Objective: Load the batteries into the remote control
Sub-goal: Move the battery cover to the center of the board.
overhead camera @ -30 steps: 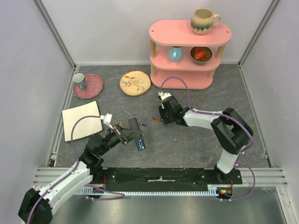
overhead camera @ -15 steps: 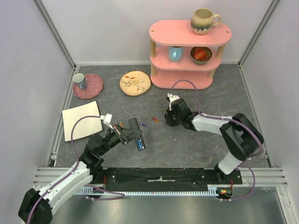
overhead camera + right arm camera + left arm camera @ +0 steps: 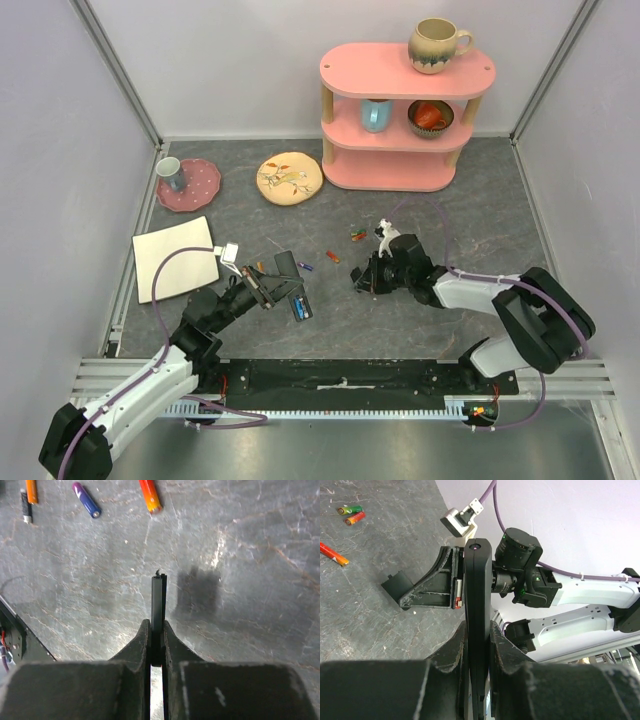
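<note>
Two firm clamps: left gripper (image 3: 477,631) on the remote control (image 3: 477,580), right gripper (image 3: 156,629) on a black piece (image 3: 158,600), batteries (image 3: 86,500) at eleven o'clock.

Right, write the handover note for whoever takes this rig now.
Left gripper: shut on the remote control, held on edge.
Right gripper: shut on a small black piece, clear of the table.
Batteries: loose on the table, blue and orange between the arms, a green and red pair farther back.
Done: whether any cell is seated, cannot tell.
To do: pick up cells, seat them in the remote.
</note>
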Robot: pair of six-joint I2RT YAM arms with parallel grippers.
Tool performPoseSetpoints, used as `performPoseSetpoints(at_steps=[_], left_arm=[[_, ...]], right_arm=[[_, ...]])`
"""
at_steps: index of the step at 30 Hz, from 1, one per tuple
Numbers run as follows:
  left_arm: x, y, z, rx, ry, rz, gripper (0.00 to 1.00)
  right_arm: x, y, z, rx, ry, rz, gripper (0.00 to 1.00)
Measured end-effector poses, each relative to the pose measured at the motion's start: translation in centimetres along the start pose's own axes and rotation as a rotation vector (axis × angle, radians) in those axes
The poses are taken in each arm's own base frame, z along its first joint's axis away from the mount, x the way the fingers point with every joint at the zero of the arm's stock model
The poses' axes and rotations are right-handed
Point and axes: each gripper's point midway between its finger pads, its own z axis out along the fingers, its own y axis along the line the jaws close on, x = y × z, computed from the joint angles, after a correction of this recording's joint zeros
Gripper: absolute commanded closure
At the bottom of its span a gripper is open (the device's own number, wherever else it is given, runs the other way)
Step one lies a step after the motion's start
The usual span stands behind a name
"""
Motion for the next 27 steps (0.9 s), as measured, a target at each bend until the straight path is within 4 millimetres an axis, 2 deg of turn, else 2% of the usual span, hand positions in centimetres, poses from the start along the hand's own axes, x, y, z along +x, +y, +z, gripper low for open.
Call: performPoseSetpoints(at_steps=[1,2,4,5,7,13,21,23,27], left_arm=[[0.0,0.0,0.0,0.000,0.000,0.000,0.98],[0.0,0.0,0.0,0.000,0.000,0.000,0.98],[0.0,-0.1,0.0,0.002,-0.001,-0.003,0.98],[0.0,-0.1,0.0,0.004,-0.002,-0.004,0.98],[-0.1,-0.2,0.0,0.008,-0.003,-0.005,0.98],[-0.2,-0.4,0.0,0.016,-0.007,-0.007,0.98],[-0.2,-0.5,0.0,0.019,-0.007,-0.016,0.98],[-0.2,-0.5,0.0,0.018,-0.007,-0.017,0.98],[-0.2,-0.5,0.0,0.017,-0.007,-0.017,0.98]], right_arm=[[0.4,-0.2,-0.1,0.004,0.008,0.007,0.83],[0.6,-0.3,-0.2,0.008,0.014,0.013,0.74],[1.1,-0.6,-0.3,0.020,0.027,0.024,0.66],[1.3,-0.8,-0.5,0.030,0.034,0.027,0.56],[1.6,-1.1,-0.6,0.048,0.043,0.033,0.49],[1.3,-1.7,-1.3,0.097,0.026,0.029,0.41],[1.4,-3.2,-3.5,0.239,0.029,-0.023,0.38],[0.8,-2.4,-3.6,0.284,0.040,-0.090,0.38],[-1.2,1.5,-2.8,0.300,0.028,-0.238,0.36]])
